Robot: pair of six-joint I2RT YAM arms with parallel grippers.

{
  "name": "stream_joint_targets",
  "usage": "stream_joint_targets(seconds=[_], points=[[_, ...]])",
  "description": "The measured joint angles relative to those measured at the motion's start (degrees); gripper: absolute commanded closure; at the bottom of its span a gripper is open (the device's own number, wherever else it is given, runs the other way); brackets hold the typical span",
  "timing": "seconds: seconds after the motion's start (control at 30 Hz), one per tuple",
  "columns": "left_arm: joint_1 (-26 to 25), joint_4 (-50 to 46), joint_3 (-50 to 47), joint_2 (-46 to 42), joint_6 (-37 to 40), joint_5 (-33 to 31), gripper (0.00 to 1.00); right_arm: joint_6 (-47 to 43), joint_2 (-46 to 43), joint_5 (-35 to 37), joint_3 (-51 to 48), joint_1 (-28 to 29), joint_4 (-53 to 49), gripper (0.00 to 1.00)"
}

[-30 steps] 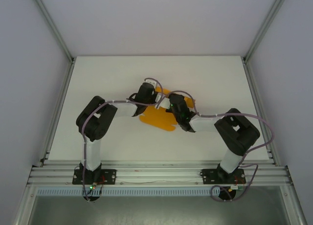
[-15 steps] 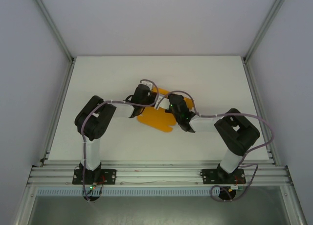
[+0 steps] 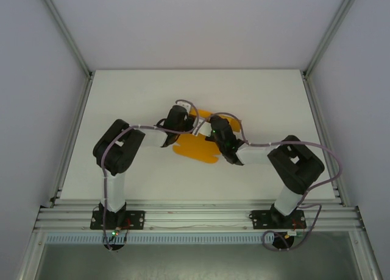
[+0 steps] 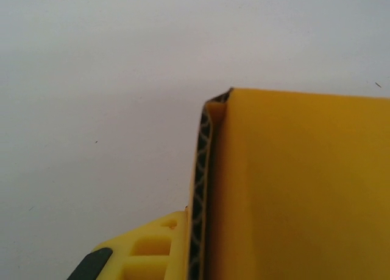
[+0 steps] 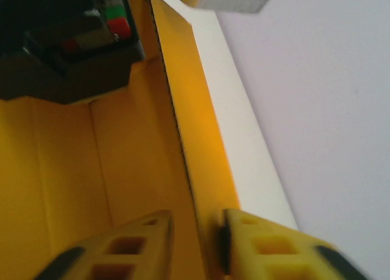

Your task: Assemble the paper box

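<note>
The paper box [image 3: 196, 147] is bright orange card, partly folded, lying mid-table between both arms. In the left wrist view one raised wall of the paper box [image 4: 298, 189] shows its corrugated edge. My left gripper [image 4: 204, 231] is shut on that wall; one yellow finger [image 4: 146, 252] presses its outer side and the other is hidden behind the card. In the right wrist view my right gripper [image 5: 198, 234] is open, its fingers apart astride another raised wall of the paper box [image 5: 140, 164]. From above, the left gripper [image 3: 190, 122] and right gripper [image 3: 213, 129] sit close together over the box's far end.
The white table [image 3: 140, 97] is walled on three sides, with metal rails along its left edge [image 3: 73, 134] and right edge [image 3: 320, 128]. The left arm's black wrist body [image 5: 67, 49] looms just ahead of my right fingers.
My right gripper has opened off the box wall. The left arm and the box shifted slightly to the left, then the box slid slightly back to the right.
</note>
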Motion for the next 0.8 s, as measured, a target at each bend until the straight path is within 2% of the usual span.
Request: stream_joint_targets(seconds=[0.13,0.2,0.23,0.27,0.37,0.53,0.63,0.8], points=[[0.8,-0.1,-2.6,-2.4,-1.0,-0.2,1.00,3.6,-5.1,-0.6,-2.2,-0.2,-4.0,0.38],[1.5,-0.1,-4.3,-4.4,-1.9,-0.2,1.00,6.5,-10.0,-1.4,-3.3,-0.5,-7.6,0.22],[1.8,-0.2,-4.8,-5.4,-2.4,-0.2,1.00,7.7,-12.5,-2.0,-3.6,-0.7,-9.5,0.04],[2.2,-0.2,-5.2,-6.4,-2.8,-0.2,1.00,9.4,-15.1,-2.7,-3.8,-0.7,-11.4,0.00],[2.6,0.5,-7.1,-9.8,-4.2,-0.1,1.00,14.7,-23.3,-5.4,-5.7,-1.0,-13.8,0.00],[2.8,2.0,-11.1,-14.4,-5.8,1.5,1.00,24.1,-34.8,-6.7,-11.1,-2.1,-12.0,0.00],[2.8,2.1,-11.7,-15.6,-6.0,2.2,1.00,30.2,-36.8,-4.2,-9.0,-4.1,-12.9,0.00],[2.8,2.2,-12.6,-16.9,-6.7,3.1,1.00,38.2,-35.6,0.8,0.7,-7.6,-16.2,0.00]])
